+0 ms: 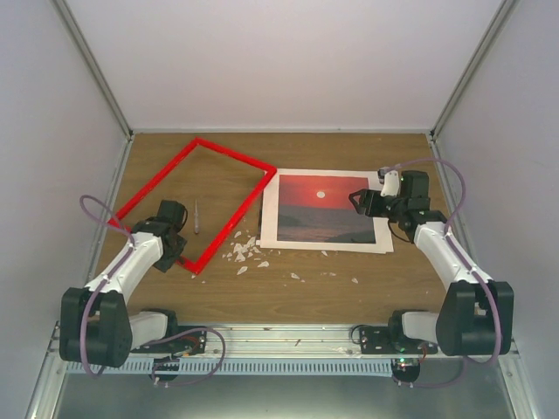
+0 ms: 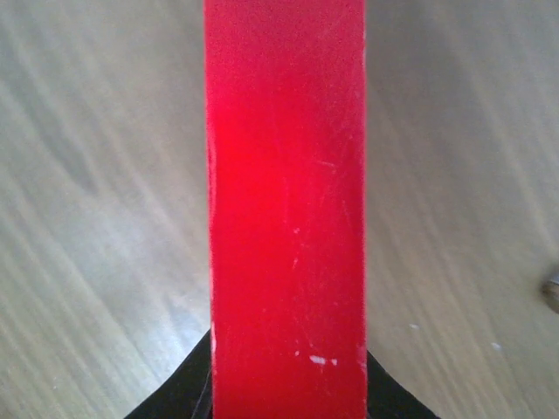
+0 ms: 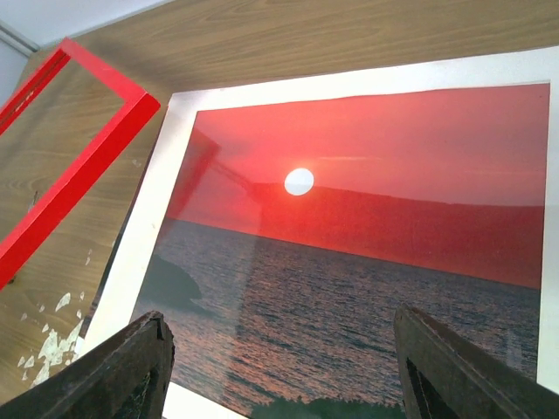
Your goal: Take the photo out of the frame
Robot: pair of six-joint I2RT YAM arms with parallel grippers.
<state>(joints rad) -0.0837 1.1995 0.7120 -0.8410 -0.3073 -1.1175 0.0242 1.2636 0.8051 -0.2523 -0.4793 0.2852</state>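
Note:
The frame (image 1: 237, 154) is an empty thin red rectangle on the left of the wooden table, with bare wood showing through it. My left gripper (image 1: 173, 244) is shut on its near-left bar, which runs straight up between the jaws in the left wrist view (image 2: 286, 209). The photo (image 1: 321, 208), a red sunset over dark sea, lies flat on the table to the right of the frame, inside a white mat border (image 1: 270, 218). My right gripper (image 1: 361, 202) is open and empty just above the photo's right part. In the right wrist view its fingers (image 3: 122, 371) straddle the sea part of the photo (image 3: 349, 236), and the frame's corner (image 3: 79, 182) shows at the left.
A small grey pointed tool (image 1: 197, 216) lies on the wood inside the frame opening. White scraps (image 1: 244, 251) are scattered in front of the frame's right bar and along the photo's near edge. White walls enclose the table on three sides.

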